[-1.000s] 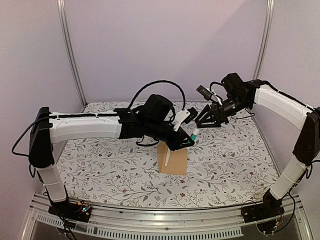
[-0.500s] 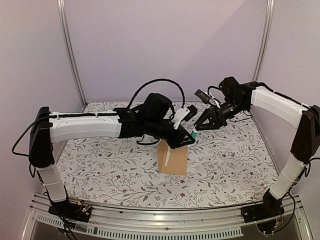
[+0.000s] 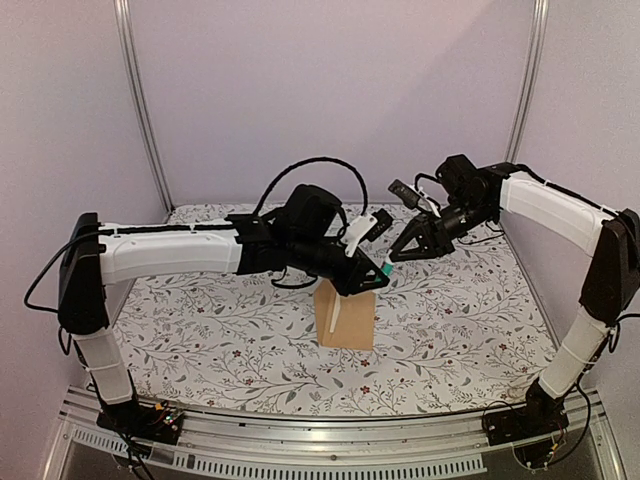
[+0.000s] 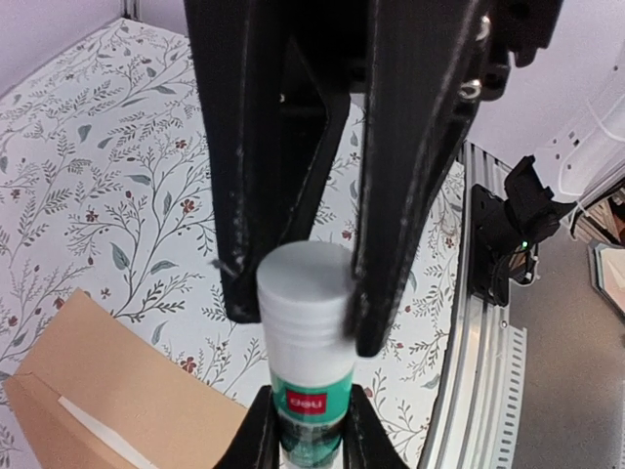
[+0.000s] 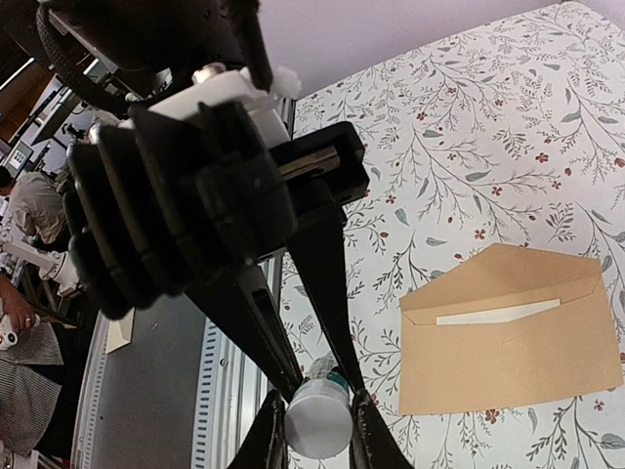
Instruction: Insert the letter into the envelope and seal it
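A glue stick (image 3: 383,268) with a white cap (image 4: 305,288) and a green label (image 4: 311,415) hangs in the air between both arms. My left gripper (image 3: 374,278) (image 4: 308,442) is shut on its green body. My right gripper (image 3: 393,256) (image 5: 317,432) is shut on the white cap (image 5: 318,422), a finger touching each side. Below them the tan envelope (image 3: 346,320) (image 5: 508,342) (image 4: 107,391) lies on the table with its flap open. A cream strip of the letter (image 5: 498,313) (image 4: 93,432) shows inside the opening.
The table carries a floral cloth (image 3: 200,330). An aluminium rail (image 3: 330,455) runs along the near edge by the arm bases. Purple walls with metal posts (image 3: 140,100) close off the back and the sides.
My right gripper has come in slightly towards the left one and closed its fingers onto the glue stick's white cap. The left arm and the envelope have stayed put.
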